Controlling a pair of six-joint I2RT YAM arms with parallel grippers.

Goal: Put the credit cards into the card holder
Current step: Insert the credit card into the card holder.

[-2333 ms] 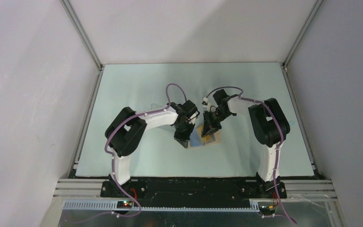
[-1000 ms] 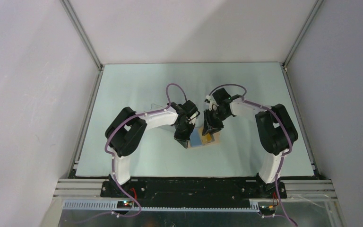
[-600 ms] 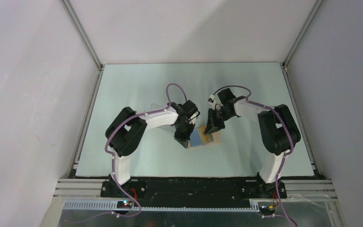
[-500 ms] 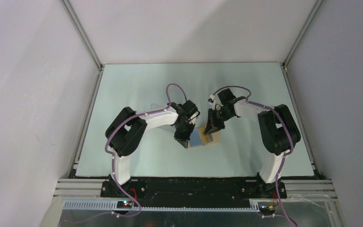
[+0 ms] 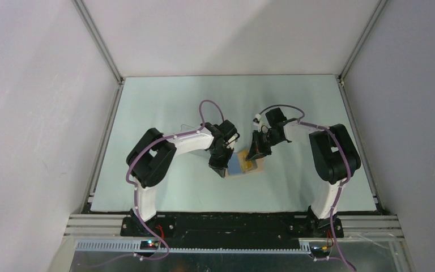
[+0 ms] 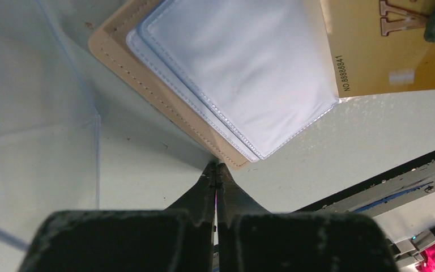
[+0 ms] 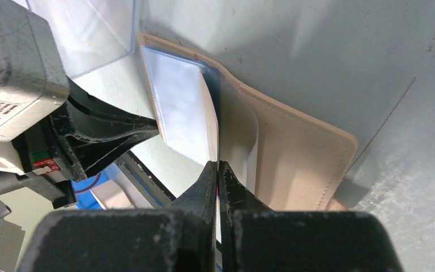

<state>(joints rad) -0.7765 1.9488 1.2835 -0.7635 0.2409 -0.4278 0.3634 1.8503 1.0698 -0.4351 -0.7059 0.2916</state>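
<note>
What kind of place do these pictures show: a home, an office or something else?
Probably a robot test cell in a laboratory: plain white walls on aluminium rails enclose a pale table, and the left arm and right arm are bolted at its near edge.

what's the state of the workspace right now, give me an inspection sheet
surface: pale green table top, no spills seen
job's things: card holder lies open, clear sleeves up; one orange credit card lies beside the sleeves, and whether any part is pocketed cannot be told
clutter: clear plastic box next to the card holder
grippers: left end effector shut, tips at the card holder's corner; right end effector shut, tips at a raised sleeve, and whether it pinches the sleeve cannot be told
cables: purple cable looped along each arm, away from the card holder
surroundings: white walls, aluminium frame
</note>
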